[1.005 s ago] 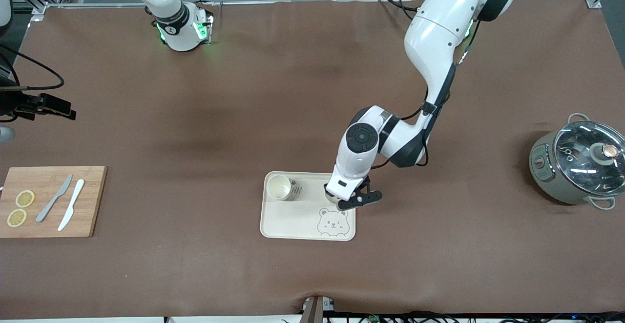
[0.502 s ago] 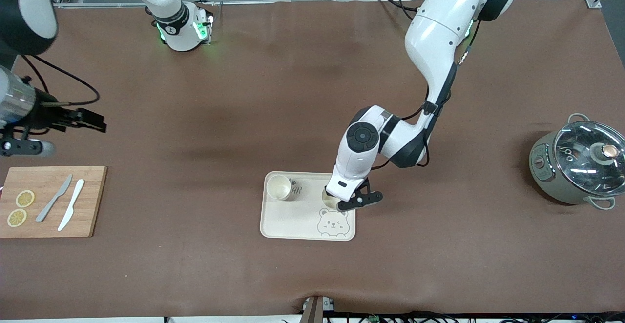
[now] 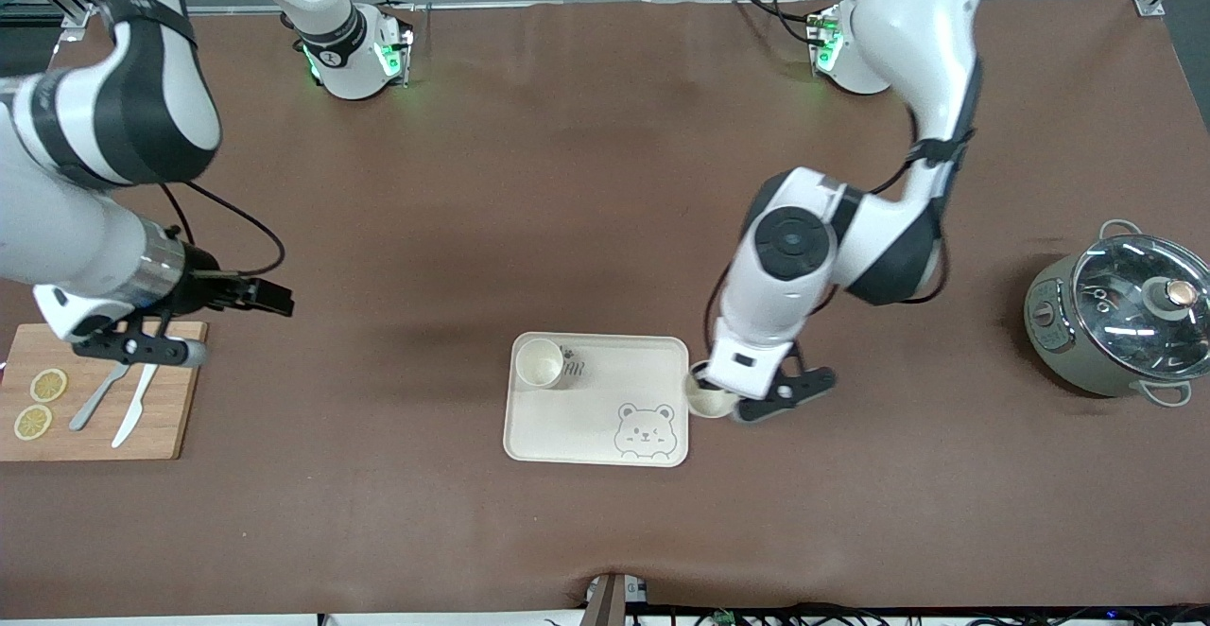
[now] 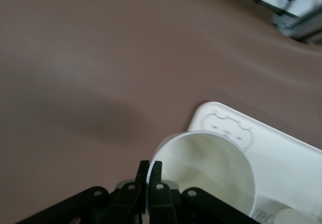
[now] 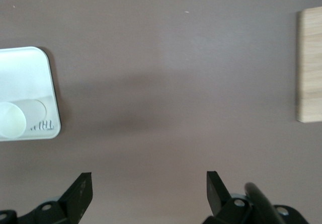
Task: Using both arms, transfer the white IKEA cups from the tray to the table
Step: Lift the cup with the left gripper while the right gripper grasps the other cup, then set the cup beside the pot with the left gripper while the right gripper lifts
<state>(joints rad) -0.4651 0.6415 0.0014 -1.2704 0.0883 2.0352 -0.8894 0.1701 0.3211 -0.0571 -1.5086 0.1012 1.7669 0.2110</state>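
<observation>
Bimanual cup transfer, first cup in transit. The left gripper is shown with its fingers pinched fully together on the wall of one white IKEA cup, one finger inside the rim and one outside. A second earlier this cup stood on the tray at the left arm's end, with the fingers not yet fully closed on it; it has since been lifted and carried outward, so that it now hangs over the tray's edge and the bare bench just beside it. In the left wrist view the held cup is seen directly at the fingers, with the bear-printed corner of the tray beneath and past it.

The second white IKEA cup has stayed upright in the tray corner toward the right arm's end, well apart from both sets of fingers. The right gripper, earlier at the frame's margin, has been brought inward, level with the cutting board and its knives and lemon slices; its fingers stand wide apart and hold nothing, and the tray lies well ahead of them.

The first lift is judged complete and its set-down on the bench pending; the right arm's approach suggests the second cup is to be taken next.
</observation>
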